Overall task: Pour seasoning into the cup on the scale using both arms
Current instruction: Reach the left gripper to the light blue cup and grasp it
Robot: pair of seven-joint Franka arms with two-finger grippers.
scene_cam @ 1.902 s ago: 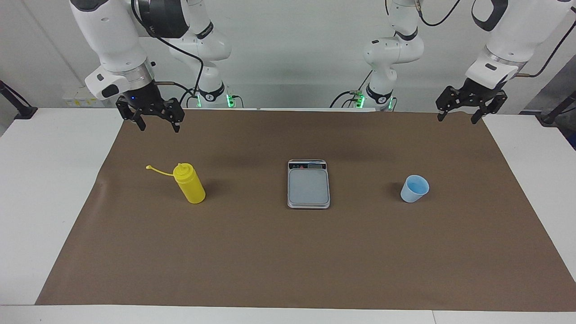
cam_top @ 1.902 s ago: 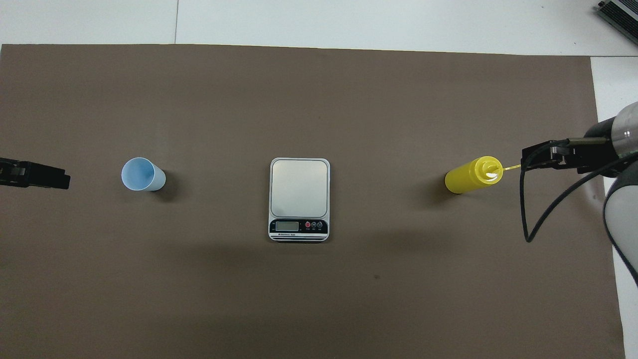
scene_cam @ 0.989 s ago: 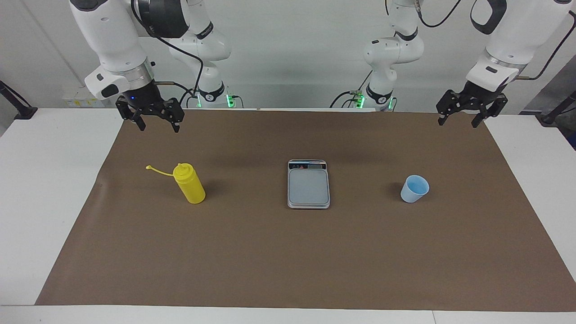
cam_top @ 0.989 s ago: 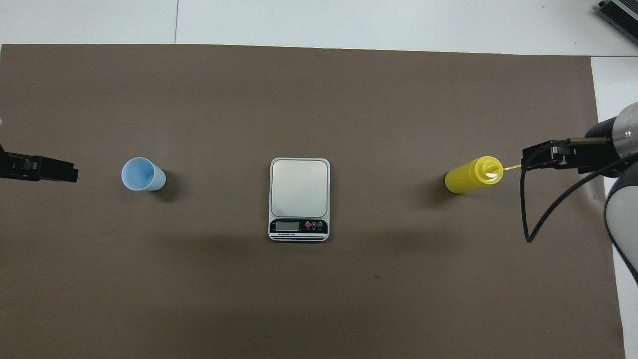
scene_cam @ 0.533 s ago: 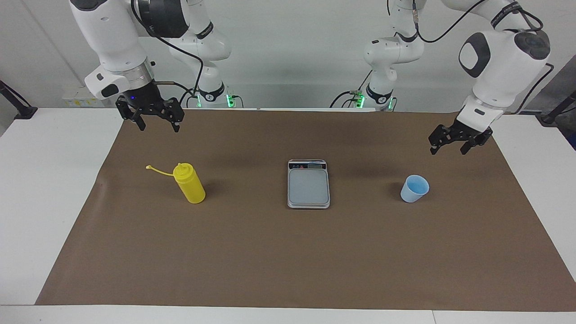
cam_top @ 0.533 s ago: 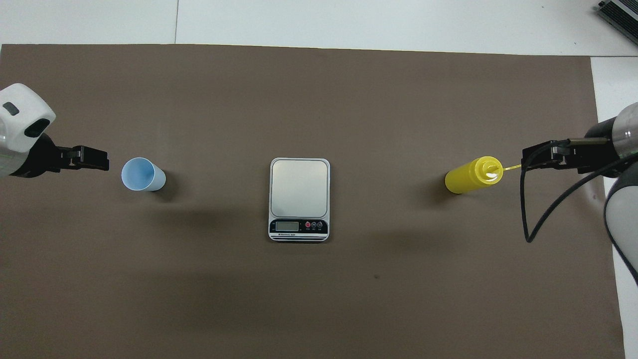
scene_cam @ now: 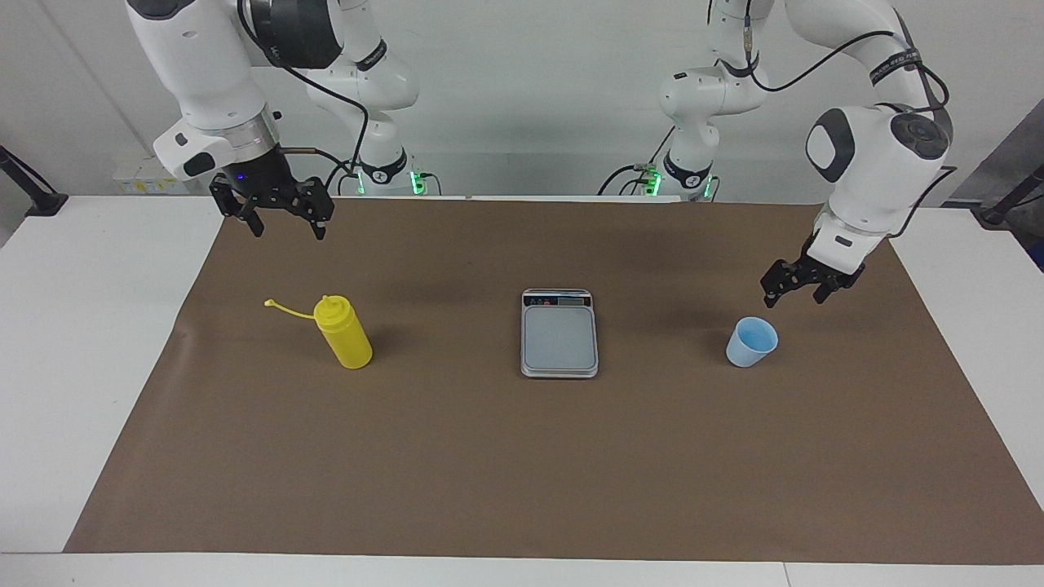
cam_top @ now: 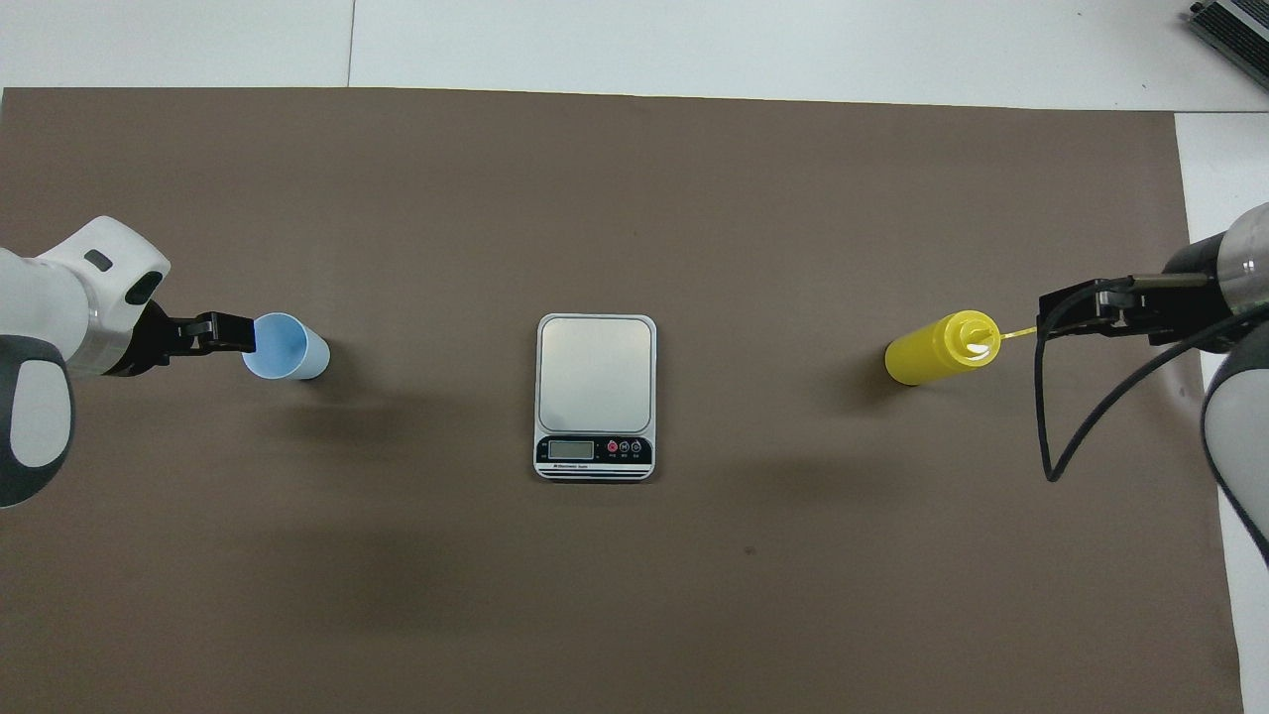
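Light-blue cup (scene_cam: 751,342) at frame right: my left gripper (scene_cam: 793,293), fingers spread, hangs above it; I should straddle its walls squarely. Right gripper (scene_cam: 281,226) waits, spread.

The brown mat (scene_cam: 522,456) carries one yellow seasoning bottle (scene_cam: 346,333), one scale (scene_cam: 559,333) and one blue cup (scene_cam: 750,342); two arms reach over it.

The left gripper (cam_top: 230,332) overlaps the rim of the cup (cam_top: 286,347) at the edge turned toward the left arm's end; the scale (cam_top: 596,396) sits well apart from it. The right gripper (cam_top: 1081,307) hangs over the brown mat (cam_top: 634,595) just beside the seasoning (cam_top: 939,348), whose cap strap runs under it.
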